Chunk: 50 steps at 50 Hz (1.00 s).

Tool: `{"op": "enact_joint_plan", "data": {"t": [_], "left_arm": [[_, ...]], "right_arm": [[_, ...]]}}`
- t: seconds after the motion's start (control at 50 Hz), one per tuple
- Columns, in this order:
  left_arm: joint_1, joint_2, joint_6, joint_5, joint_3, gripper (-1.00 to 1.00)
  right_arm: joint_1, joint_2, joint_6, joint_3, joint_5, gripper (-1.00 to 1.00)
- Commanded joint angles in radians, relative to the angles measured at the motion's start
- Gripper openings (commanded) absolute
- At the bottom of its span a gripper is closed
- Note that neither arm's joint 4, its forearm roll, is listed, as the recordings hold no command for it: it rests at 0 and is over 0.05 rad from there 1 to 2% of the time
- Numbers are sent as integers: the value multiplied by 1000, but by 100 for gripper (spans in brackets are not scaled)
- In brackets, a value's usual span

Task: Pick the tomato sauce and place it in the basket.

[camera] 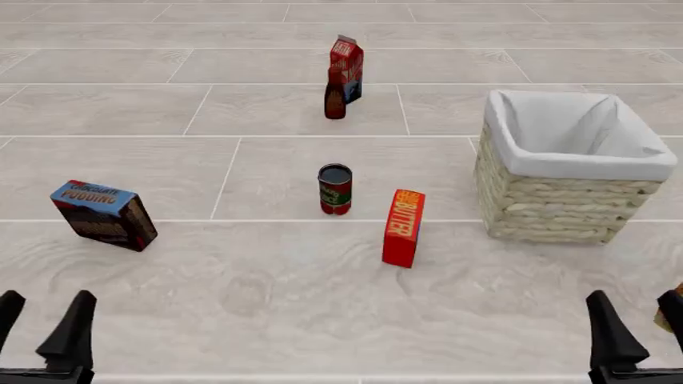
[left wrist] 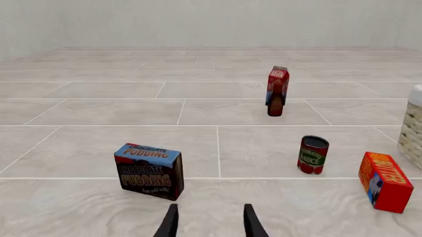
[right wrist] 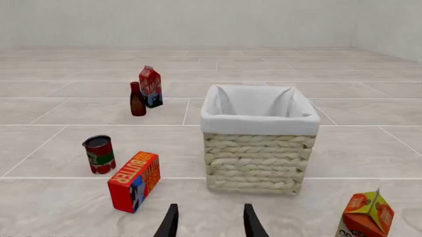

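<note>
Pale tiled surface (camera: pixel 267 296) with grey grout lines fills all three views; a plain light wall closes the far end.

Tomato sauce (camera: pixel 335 189): small tin standing upright at centre of the front view, grey top showing, red and green label. Nothing touches it. Butter box (camera: pixel 404 227) lies on its long narrow side just beside it, lower right, a gap between them. Basket (camera: pixel 555 210) sits at the right of the frame, well apart from the tin; white liner folded over the rim, woven wall below.

Upper centre: dark bottle (camera: pixel 335 96) upright, directly in front of a red and blue carton (camera: pixel 347 68); whether the two touch cannot be told. Chocolate pudding box (camera: pixel 104 214) at the left edge, tilted.

Left gripper (camera: pixel 41 336) at the lower left corner, fingers spread, nothing between them. Right gripper (camera: pixel 641 332) at the lower right corner, likewise spread and holding nothing. Both are well apart from every object.

Right wrist view adds an orange juice carton (right wrist: pixel 364 215) at its lower right corner, near the basket's base.
</note>
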Motion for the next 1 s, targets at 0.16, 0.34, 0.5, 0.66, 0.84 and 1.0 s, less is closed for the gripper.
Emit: {"op": "enact_joint_plan", "data": {"t": [0.16, 0.34, 0.5, 0.66, 0.84, 1.0], "left_arm": [[0, 0, 0, 0, 0, 100], [0, 0, 0, 0, 0, 100], [0, 0, 0, 0, 0, 100], [0, 0, 0, 0, 0, 100], [0, 0, 0, 0, 0, 100], [0, 0, 0, 0, 0, 100]], "right_arm": [[15, 0, -28, 0, 6, 100], [17, 1, -21, 0, 9, 100], [36, 19, -27, 0, -5, 100], [60, 142, -19, 0, -123, 100], [99, 279, -28, -12, -250, 100], [123, 302, -49, -22, -263, 100]]}}
